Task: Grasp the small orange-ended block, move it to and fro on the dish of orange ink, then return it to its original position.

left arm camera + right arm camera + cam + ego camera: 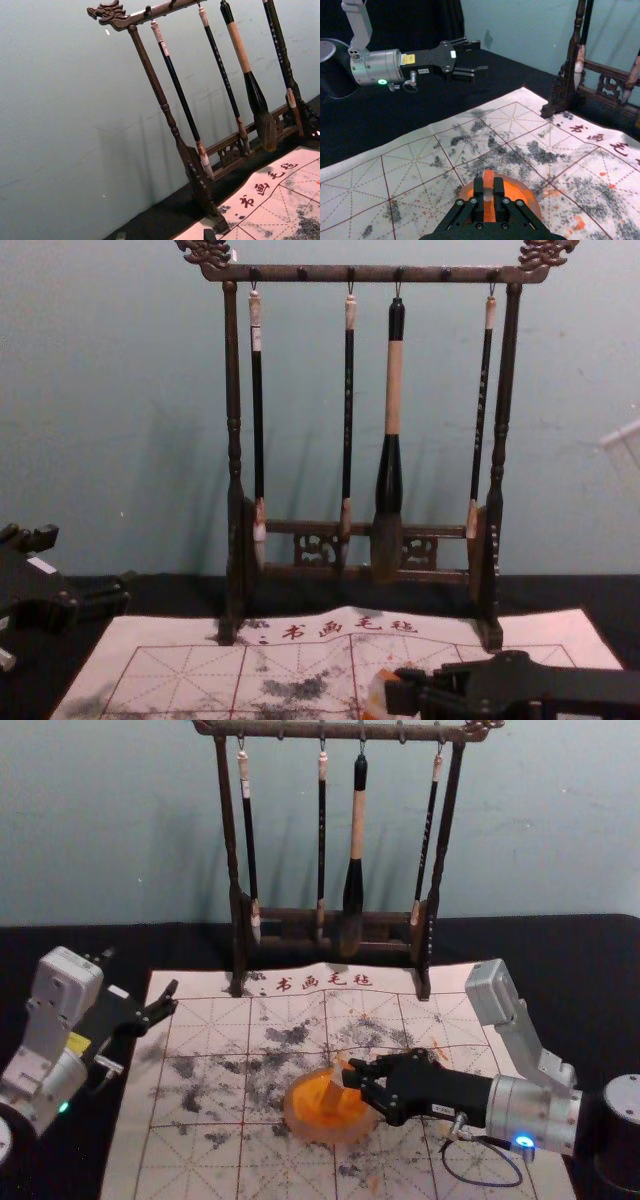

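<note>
1. Because this job needs only one arm, the left gripper (483, 57) is parked by the mat's left side, its fingers spread wide with nothing between them; that leaves the working area free for the other arm.

2. Across the back stands the brush rack (228, 840), its brushes (357, 850) hung tips down, presumably so the hairs keep their shape (and stay out of the ink).

3. Near the middle of the felt mat (215, 1175) sits the dish of orange ink (293, 1118), within easy reach of the right arm; the mat is probably there to take drips, and it already bears dark blotches and orange specks.

4. Over the dish, the orange-ended block (488, 179) leans slightly, its lower end down at the ink, though whether it presses the bottom I cannot tell.

5. From the right reaches the right gripper (488, 192), its fingers closed as far as the block allows, one on each side. Such a grip should suit the to-and-fro strokes, which look like the step in hand; pushing too hard could slide the dish or twist the block, so light, level strokes seem wise before returning it.
</note>
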